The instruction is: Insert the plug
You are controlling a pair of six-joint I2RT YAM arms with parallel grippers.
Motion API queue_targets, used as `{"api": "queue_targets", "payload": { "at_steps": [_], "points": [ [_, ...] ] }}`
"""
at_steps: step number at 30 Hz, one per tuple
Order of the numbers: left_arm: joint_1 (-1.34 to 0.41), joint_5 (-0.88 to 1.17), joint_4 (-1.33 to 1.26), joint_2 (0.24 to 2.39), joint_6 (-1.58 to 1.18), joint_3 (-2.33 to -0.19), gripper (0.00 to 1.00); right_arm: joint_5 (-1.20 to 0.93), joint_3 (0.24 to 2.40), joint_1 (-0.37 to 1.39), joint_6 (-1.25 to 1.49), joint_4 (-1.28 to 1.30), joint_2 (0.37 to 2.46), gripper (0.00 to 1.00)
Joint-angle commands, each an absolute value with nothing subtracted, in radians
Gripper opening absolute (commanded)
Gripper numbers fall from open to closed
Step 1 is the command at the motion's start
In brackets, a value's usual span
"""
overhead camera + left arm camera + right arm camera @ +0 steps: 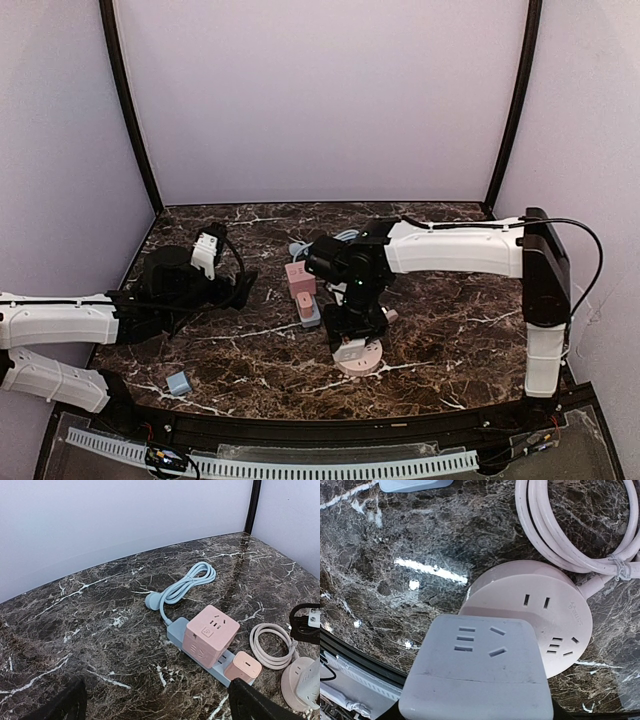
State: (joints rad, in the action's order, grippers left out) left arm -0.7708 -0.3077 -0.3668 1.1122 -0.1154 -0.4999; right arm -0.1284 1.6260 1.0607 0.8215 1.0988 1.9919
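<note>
The right gripper (350, 338) points down over the middle of the counter (460, 330), a little toward the near edge. Its jaws are clenched on a white cube plug (475, 670). The right wrist view shows dark finger edges at both lower sides of the cube. The cube's socket face is turned up toward that camera. It sits over the near-left part of a round pink socket base (540, 607) and overlaps its rim; I cannot tell whether its pins are seated. A coiled white cable (575, 530) lies just beyond the base, toward the far edge.

The left gripper (157, 706) hangs near the left edge with its jaws released and wide apart, nothing between them. It faces a blue power strip (175, 632) at the counter's centre. A pink cube adapter (210, 632) and a small pink charger (242, 666) stand on the strip. The strip's blue cable (187, 582) loops toward the far edge. A small light-blue block (179, 382) lies near the near-left corner.
</note>
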Motion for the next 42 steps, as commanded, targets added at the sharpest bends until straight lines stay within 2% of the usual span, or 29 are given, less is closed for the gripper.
{"api": "queue_targets", "payload": {
  "at_steps": [1, 19, 42],
  "points": [
    [-0.767, -0.312, -0.376, 1.09, -0.107, -0.475, 0.99, -0.005, 1.634, 1.065, 0.83, 1.163, 2.044, 0.0],
    [-0.766, -0.308, -0.373, 1.086, -0.107, -0.474, 0.99, 0.042, 1.681, 1.068, 0.785, 1.215, 2.098, 0.0],
    [-0.766, -0.286, -0.369, 1.071, -0.11, -0.471, 0.99, 0.005, 1.563, 1.067, 0.746, 1.052, 2.211, 0.0]
  ]
}}
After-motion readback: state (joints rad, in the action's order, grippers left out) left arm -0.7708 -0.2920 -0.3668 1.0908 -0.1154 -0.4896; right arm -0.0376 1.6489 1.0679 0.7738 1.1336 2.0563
